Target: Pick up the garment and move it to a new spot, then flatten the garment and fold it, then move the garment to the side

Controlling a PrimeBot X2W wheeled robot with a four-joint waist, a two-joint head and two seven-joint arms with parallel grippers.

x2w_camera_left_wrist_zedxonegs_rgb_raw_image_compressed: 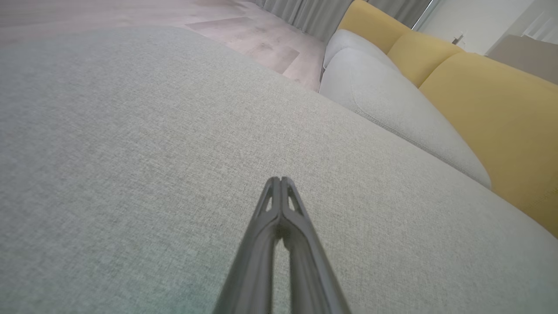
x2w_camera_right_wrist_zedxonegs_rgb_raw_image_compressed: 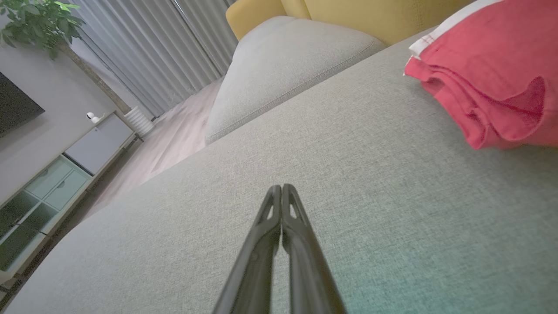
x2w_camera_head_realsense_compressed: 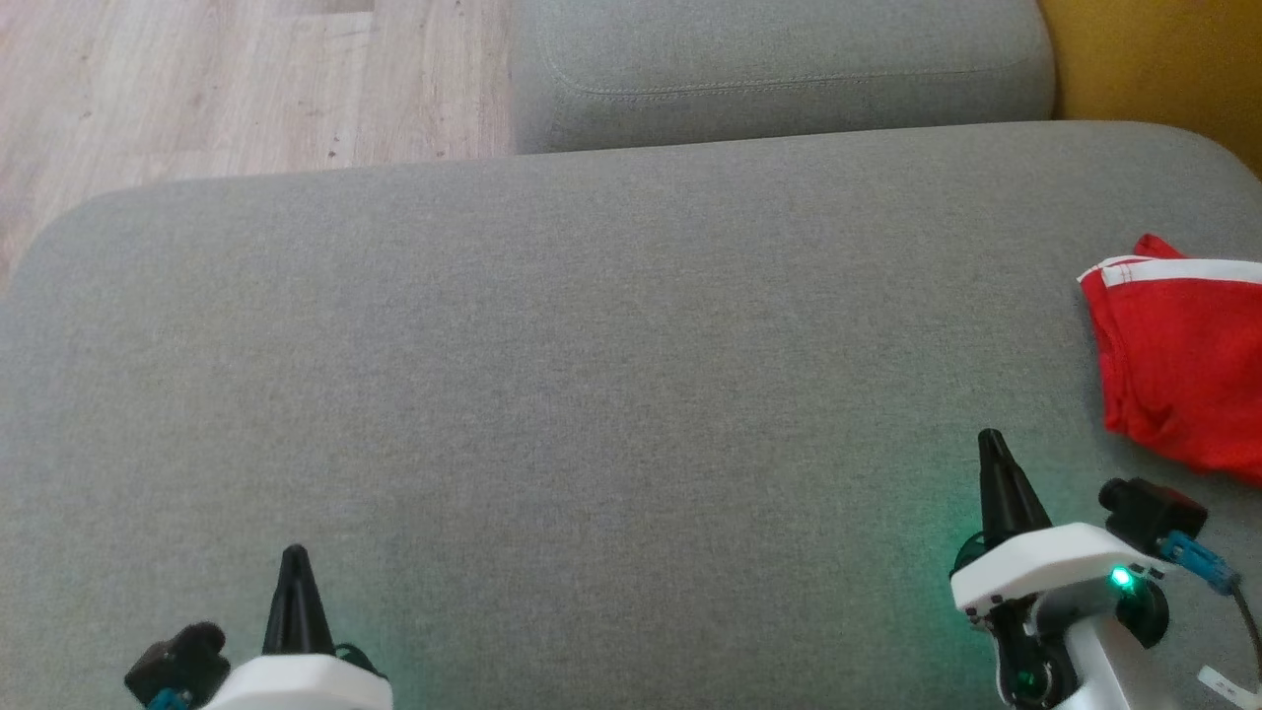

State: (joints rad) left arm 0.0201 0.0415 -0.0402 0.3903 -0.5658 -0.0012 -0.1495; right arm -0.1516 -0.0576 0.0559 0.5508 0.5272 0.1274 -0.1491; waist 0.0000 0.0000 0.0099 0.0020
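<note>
You're looking at left end effector (x2w_camera_head_realsense_compressed: 294, 554) and right end effector (x2w_camera_head_realsense_compressed: 990, 440), both pressed together, holding nothing, idling at near edge. Red garment (x2w_camera_head_realsense_compressed: 1183, 365) lying at right edge of sofa cushion (x2w_camera_head_realsense_compressed: 592, 375), looking folded, likely parked aside.

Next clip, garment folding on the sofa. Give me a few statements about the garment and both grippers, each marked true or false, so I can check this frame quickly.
1. The red garment lies at the right side of the grey seat cushion. True.
2. The right gripper is shut on the garment. False: it is shut but empty, its fingertips apart from the garment.
3. The left gripper is open. False: its fingers are pressed together over bare cushion.
4. The garment has a white band along one edge. True.
5. Wooden floor shows beyond the cushion's far left corner. True.
</note>
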